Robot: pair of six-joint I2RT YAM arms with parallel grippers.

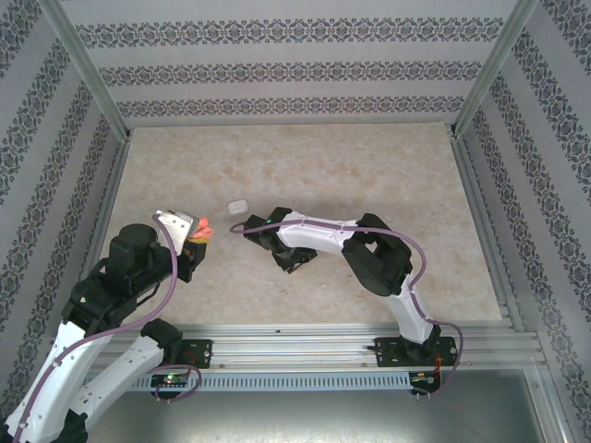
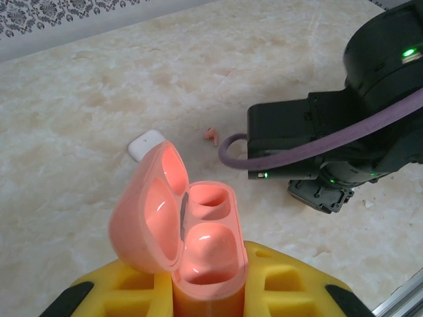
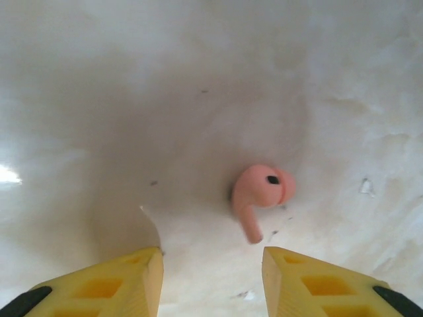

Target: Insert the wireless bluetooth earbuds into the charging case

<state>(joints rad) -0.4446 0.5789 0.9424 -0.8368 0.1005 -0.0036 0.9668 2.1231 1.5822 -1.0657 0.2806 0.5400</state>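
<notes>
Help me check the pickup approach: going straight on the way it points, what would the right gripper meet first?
Probably the salmon earbud, lying on the table just ahead of the right gripper, a little off-centre between its open fingers; depth is hard to judge.

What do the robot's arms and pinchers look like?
The left arm and right arm are white shells with black joints, each trailed by a purple cable. Fingers are yellow, black-tipped; small green lights glow.
</notes>
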